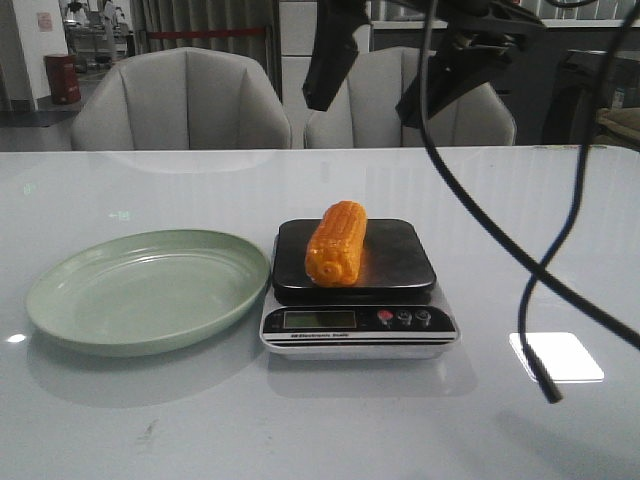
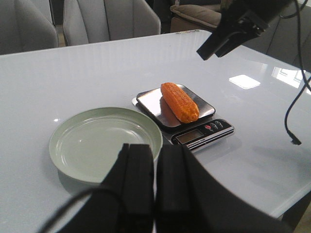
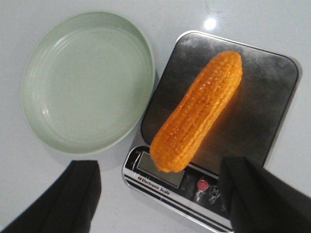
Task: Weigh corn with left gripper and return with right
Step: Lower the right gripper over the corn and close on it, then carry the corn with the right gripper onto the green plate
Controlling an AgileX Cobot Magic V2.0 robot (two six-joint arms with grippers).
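The corn [image 1: 337, 243] lies on the dark platform of a digital scale [image 1: 360, 322] at the table's middle, one blunt end toward me. It also shows in the left wrist view [image 2: 180, 102] and the right wrist view [image 3: 199, 111]. My right gripper [image 1: 360, 112] hangs high above the scale, open wide and empty, its fingers [image 3: 80, 194] apart on either side of the corn's near end. My left gripper [image 2: 155, 148] is shut and empty, held back on the near left side, short of the plate; it is out of the front view.
An empty pale green plate [image 1: 240, 255] sits just left of the scale, also in the left wrist view [image 2: 104, 110] and the right wrist view [image 3: 87, 82]. A black cable [image 1: 540, 280] dangles over the table's right side. Grey chairs [image 1: 180, 100] stand behind the far edge.
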